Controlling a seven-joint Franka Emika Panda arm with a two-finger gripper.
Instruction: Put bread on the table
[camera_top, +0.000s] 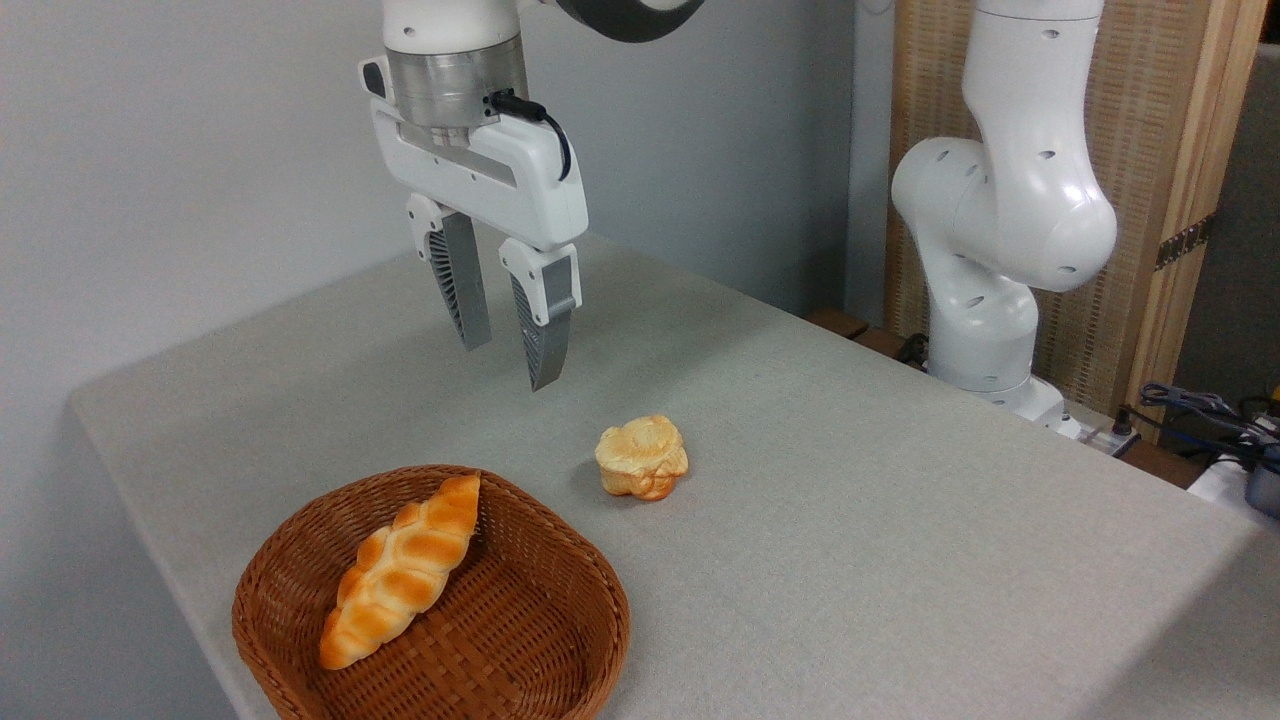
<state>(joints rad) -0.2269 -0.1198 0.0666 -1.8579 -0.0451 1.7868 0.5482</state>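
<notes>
Woven wicker basket (560, 640); matt table (850, 500)

Below me the grey bench (850, 520) carries two things. A brown wicker basket (560, 640) sits at its near left edge. A small round bun (641, 457) lies just beyond, apart from it.

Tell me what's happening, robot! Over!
End effector open, empty, above the table. Bread lying in the basket, untouched. Small bun on table beside basket, not blocking.
</notes>
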